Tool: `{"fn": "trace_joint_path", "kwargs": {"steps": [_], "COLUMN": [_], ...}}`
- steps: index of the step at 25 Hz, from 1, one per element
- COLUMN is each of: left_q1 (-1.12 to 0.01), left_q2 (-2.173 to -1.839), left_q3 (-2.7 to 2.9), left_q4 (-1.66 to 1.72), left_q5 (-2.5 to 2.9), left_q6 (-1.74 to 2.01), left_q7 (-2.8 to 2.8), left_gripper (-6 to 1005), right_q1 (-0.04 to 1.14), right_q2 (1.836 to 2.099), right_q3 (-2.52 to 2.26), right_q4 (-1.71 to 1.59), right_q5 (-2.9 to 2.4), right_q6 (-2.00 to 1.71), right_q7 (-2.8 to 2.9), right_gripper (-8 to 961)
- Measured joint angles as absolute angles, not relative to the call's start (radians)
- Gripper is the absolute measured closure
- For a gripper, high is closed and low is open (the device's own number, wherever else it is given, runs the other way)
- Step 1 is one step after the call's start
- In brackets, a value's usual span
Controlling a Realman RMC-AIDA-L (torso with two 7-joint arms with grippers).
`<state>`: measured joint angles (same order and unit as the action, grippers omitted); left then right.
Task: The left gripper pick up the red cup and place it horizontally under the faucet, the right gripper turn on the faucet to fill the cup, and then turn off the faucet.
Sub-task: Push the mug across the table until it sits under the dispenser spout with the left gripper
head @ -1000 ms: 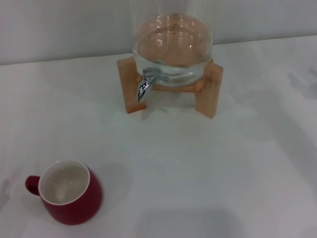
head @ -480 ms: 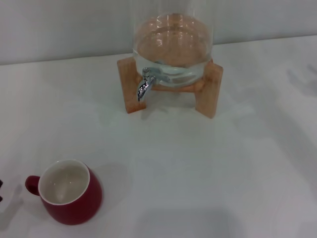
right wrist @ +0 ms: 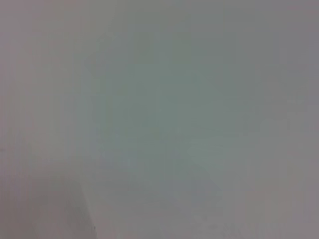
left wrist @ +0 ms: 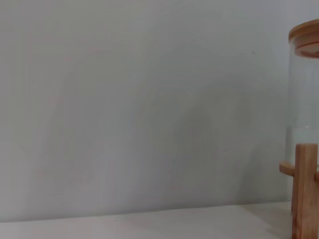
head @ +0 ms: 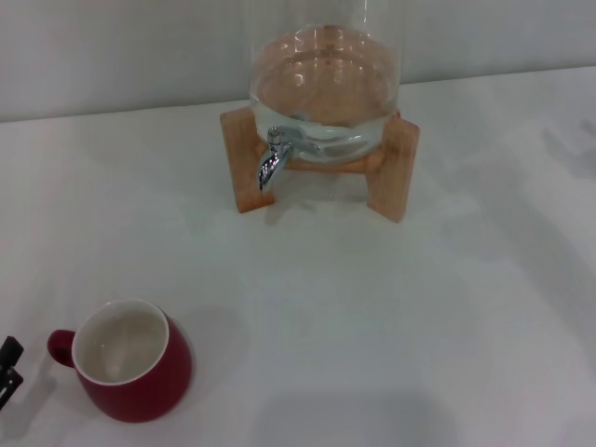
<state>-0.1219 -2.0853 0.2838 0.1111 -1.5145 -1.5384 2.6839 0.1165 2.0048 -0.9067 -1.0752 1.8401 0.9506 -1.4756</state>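
The red cup [head: 132, 363] stands upright on the white table at the near left, white inside showing, its loop handle pointing left. The chrome faucet [head: 272, 158] sticks out of the clear glass jar [head: 324, 88] on its wooden stand [head: 389, 172] at the back centre, spout down. Only a black tip of my left gripper [head: 7, 368] shows at the head view's left edge, just left of the cup's handle and apart from it. My right gripper is out of view. The left wrist view shows the jar [left wrist: 305, 99] and a stand leg [left wrist: 304, 191] at one edge.
The white table [head: 372, 317] spreads wide between the cup and the stand. A pale wall [head: 112, 56] rises behind the table. The right wrist view shows only a blank pale surface.
The black tip of my left gripper has come further into the head view at the left edge, toward the cup's handle. The cup and the faucet have not moved.
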Motion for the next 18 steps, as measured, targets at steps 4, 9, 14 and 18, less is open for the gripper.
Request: {"fn": "trace_joint_path", "kwargs": {"steps": [4,9,14,18], "left_q1": [-0.11,-0.102,-0.107,-0.112], "left_q2": [-2.087,-2.087,-2.086,-2.084], "left_q3": [0.284,0.284,0.284,0.284], "left_q4": [0.108,0.096,0.08,0.059], "left_q5": [-1.513,-1.51,-1.491,-1.485], "left_q6": [-1.541,-1.533,-1.507,-1.491], "left_q7": [2.688,2.688,2.705,2.73], "left_gripper": [125,125,125,125], "right_q1": [0.117,0.123,0.128,0.129], "right_q2": [2.005,2.005,2.005,2.005], "right_q3": [-0.906,-0.906,-0.907,-0.906], "right_q4": [-1.075,-1.075,-1.075,-1.075], "right_q5": [1.842,1.843,1.842,1.841], "right_q6": [0.948,0.945,0.944,0.943], "right_q7": [-1.476,-1.476,-1.476,-1.476], "right_gripper": [203,203,203,203]}}
